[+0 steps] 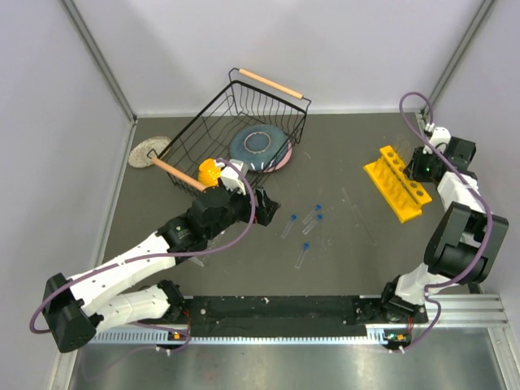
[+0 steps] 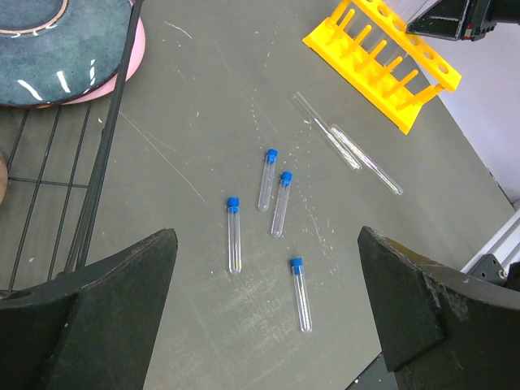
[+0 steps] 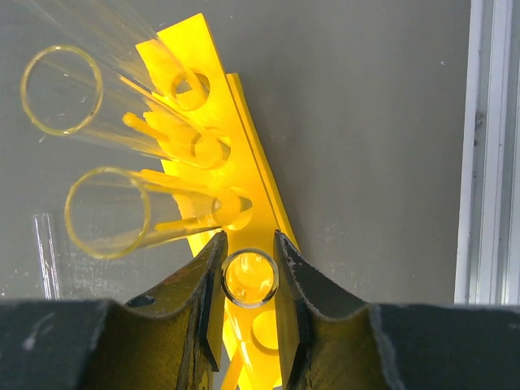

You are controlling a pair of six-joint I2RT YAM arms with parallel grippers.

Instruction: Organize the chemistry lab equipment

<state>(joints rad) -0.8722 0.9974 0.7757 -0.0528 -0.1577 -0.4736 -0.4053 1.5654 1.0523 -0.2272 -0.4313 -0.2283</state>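
Your right gripper [image 3: 249, 258] clenched on clear open glass tube [image 3: 249, 279] over yellow holed plastic rack [image 3: 244, 162], your left gripper [image 2: 266, 276] released wide above four blue-capped clear tubes [image 2: 234, 236]

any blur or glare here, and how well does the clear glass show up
Top external: even light, but the loose glass tubes barely show on the dark table. Left wrist: blue-capped tubes sharp, left gripper fingers dark and soft-edged. Right wrist: racked tubes smear out of focus above the yellow rack; the tube in the right gripper is crisp.
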